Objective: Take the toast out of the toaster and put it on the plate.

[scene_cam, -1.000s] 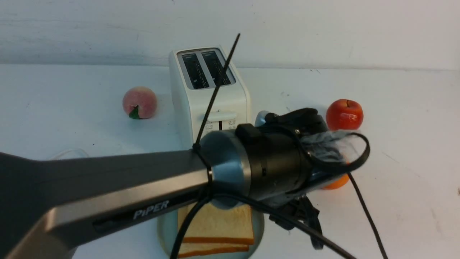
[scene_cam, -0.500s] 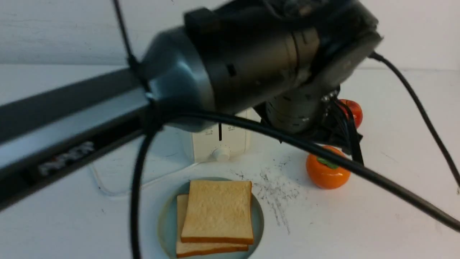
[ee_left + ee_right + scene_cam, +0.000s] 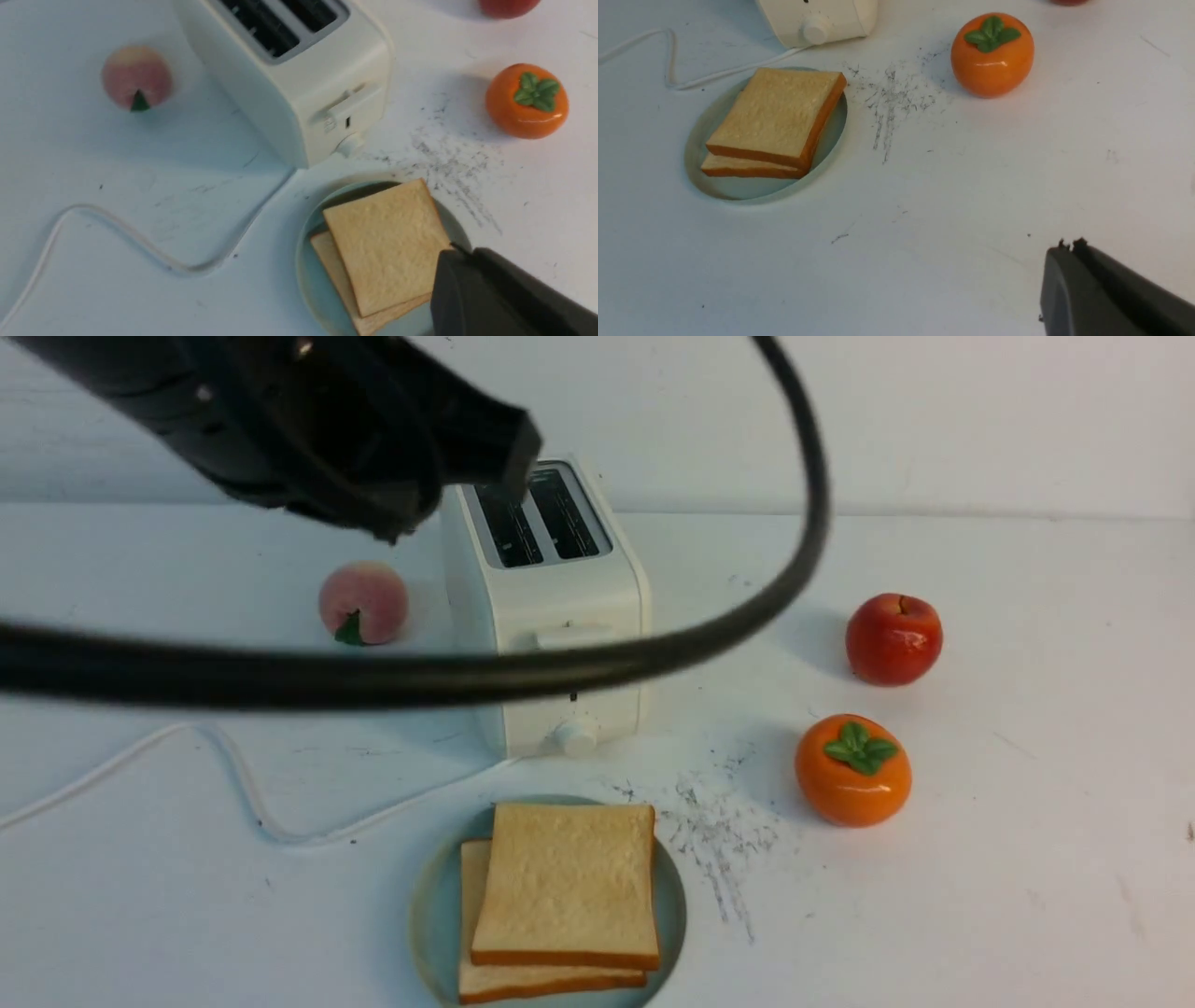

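The cream-white toaster point(image 3: 546, 607) stands mid-table with both slots empty; it also shows in the left wrist view point(image 3: 303, 84). Two toast slices point(image 3: 565, 882) lie stacked on the pale blue-green plate point(image 3: 431, 915) in front of it. My left arm point(image 3: 308, 420) hangs high at the upper left, close to the camera. My left gripper point(image 3: 460, 254) is shut and empty, above the plate's point(image 3: 308, 275) edge. My right gripper point(image 3: 1069, 245) is shut and empty over bare table, apart from the plate point(image 3: 738, 189) and toast point(image 3: 777, 112).
A peach point(image 3: 362, 602) lies left of the toaster. A red apple point(image 3: 893, 639) and an orange persimmon point(image 3: 851, 770) lie to its right. The toaster's white cord point(image 3: 233, 775) trails left. My arm's black cable point(image 3: 653, 653) loops across the view.
My left arm has risen from low over the plate to high at the upper left, uncovering the toaster and plate. The two toast slices have not moved.
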You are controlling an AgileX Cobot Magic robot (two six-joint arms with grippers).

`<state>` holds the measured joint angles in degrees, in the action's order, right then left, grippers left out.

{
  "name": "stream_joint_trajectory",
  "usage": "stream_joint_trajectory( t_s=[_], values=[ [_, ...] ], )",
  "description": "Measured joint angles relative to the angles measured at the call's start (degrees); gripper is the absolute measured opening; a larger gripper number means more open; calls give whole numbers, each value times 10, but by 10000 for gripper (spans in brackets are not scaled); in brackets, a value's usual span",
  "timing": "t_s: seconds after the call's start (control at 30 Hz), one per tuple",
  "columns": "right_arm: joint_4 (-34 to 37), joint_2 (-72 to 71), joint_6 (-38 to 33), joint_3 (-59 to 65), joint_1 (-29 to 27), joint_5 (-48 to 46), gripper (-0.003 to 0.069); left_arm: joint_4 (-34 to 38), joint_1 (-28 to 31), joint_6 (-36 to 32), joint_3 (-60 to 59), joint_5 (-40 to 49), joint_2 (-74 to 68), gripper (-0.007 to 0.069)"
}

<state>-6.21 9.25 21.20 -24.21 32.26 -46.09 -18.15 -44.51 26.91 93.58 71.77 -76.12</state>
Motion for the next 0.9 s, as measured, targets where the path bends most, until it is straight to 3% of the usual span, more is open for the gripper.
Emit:
stream_joint_trajectory(
  t_s=[0.03, 0.13, 0.23, 0.9],
  values=[
    [-1, 0, 2, 37, 0, 73, -13, 0, 5, 3, -28, 0, 16, -14],
    [-7, 0, 4, 73, 0, 177, -11, 3, 6, 4, -53, -5, 27, -14],
    [-9, 0, 5, 90, 0, 240, -8, 12, 6, 4, -56, -8, 27, -14],
    [-9, 0, 5, 91, 0, 256, 6, 25, 6, 4, -57, -11, 0, -14]
  ],
)
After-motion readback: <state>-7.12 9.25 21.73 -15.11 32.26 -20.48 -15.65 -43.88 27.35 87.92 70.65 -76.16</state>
